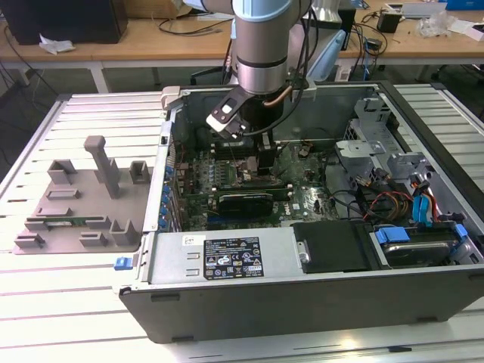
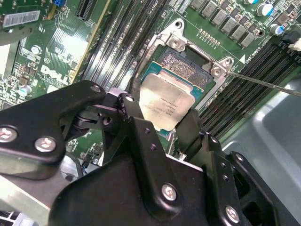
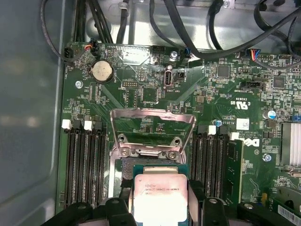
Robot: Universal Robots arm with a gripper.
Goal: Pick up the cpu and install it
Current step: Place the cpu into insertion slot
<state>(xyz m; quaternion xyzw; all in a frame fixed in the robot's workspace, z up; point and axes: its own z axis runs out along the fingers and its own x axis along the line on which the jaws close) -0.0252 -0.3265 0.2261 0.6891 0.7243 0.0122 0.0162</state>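
Silver-grey metal tops the cpu (image 3: 160, 195), which sits over the socket (image 2: 188, 66) and partly covers it. Whether it touches, I cannot tell. The gripper (image 2: 162, 117) has its jaws clamped on two opposite edges. I judge the cpu light, stiff and slick, fragile underneath, so the thin rim is the safest hold.

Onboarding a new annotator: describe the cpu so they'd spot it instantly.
Inside the open computer case, find the green motherboard and its socket, flanked by black memory slots, with a metal frame flipped up. The cpu is the flat square over that socket: a plain silver top with a thin green rim, unlike the dark socket.
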